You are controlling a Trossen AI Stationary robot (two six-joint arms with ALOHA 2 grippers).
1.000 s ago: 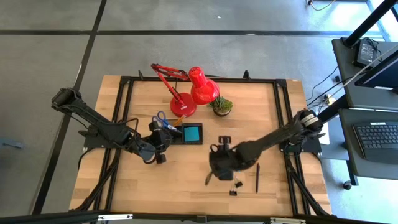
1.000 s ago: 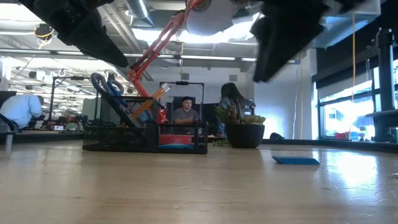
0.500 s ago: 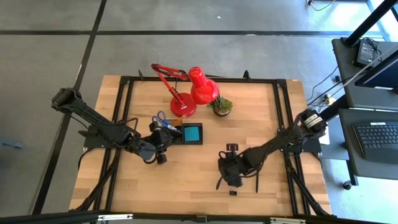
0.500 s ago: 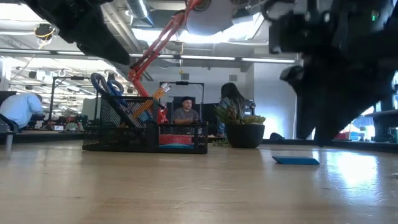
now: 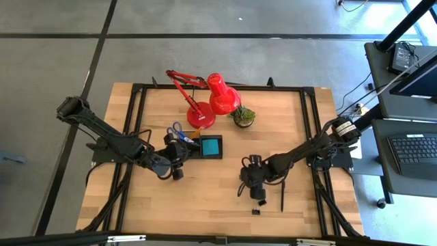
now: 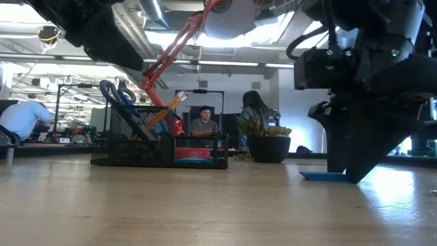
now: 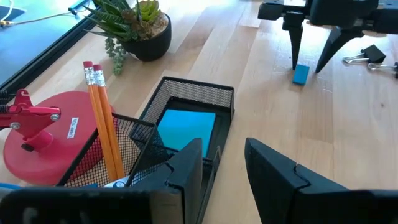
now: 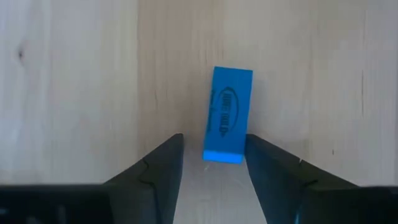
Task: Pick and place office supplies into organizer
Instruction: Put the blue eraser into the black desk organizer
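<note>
Right hand point(image 8: 212, 163) points straight down at the tabletop point(image 5: 205, 198), fingers apart astride the blue eraser point(image 8: 227, 115), a little front of the table's middle.

— What colours are on the table point(image 5: 205, 205)?
— Pale wood grain. The eraser point(image 8: 227, 114) is bright blue with dark print; the note pad point(image 7: 185, 129) is blue too, inside the black mesh organizer point(image 7: 198, 98).
— And the pencils point(image 7: 102, 121)?
— Orange, with pink ends. The lamp point(image 5: 212, 99) is red, the plant point(image 7: 127, 15) green in a black pot.
— The end effectors?
— Both dark.
</note>
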